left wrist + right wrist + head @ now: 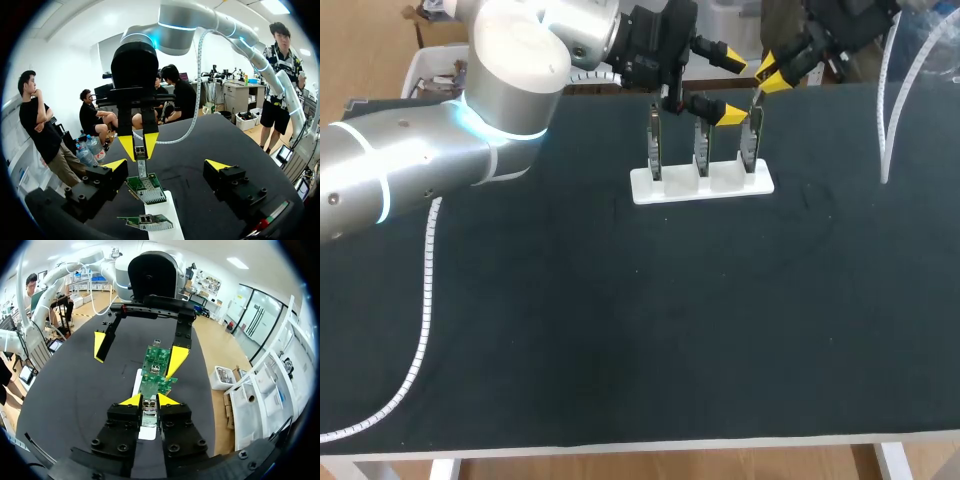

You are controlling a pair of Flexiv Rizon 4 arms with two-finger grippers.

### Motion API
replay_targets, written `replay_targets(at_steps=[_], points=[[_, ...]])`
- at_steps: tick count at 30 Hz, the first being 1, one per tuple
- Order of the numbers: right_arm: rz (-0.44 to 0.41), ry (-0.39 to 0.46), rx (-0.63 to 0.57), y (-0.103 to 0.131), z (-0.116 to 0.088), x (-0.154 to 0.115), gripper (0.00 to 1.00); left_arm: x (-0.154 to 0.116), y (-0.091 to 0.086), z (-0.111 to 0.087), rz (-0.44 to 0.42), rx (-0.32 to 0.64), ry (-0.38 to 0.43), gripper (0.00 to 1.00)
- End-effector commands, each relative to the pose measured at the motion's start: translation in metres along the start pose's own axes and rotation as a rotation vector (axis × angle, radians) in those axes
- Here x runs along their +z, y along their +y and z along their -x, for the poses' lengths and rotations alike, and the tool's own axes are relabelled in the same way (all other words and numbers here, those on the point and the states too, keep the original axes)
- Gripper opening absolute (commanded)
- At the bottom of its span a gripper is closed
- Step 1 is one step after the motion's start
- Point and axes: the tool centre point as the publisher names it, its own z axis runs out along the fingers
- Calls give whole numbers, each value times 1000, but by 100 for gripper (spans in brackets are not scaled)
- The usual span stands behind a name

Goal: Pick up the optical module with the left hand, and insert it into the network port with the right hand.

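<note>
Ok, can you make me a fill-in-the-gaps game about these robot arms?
The white holder has ___ boards standing in it. The left gripper has its jaws ___. The right gripper has its jaws shut on the ___.
Missing words: three; open; module.

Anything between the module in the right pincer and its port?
Nothing visible. The optical module in the right pincer hangs at the top edge of the circuit board; the open left pincer flanks it.
</note>
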Motion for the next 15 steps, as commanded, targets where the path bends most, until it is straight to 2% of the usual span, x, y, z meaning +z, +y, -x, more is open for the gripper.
replay_targets(at_steps=[1, 15], points=[[-8, -1, -12, -1, -1, 1, 0, 0, 0, 1, 0, -1, 4, 100], [-11, -3, -16, -2, 0, -1, 0, 0, 0, 1, 0, -1, 4, 100]])
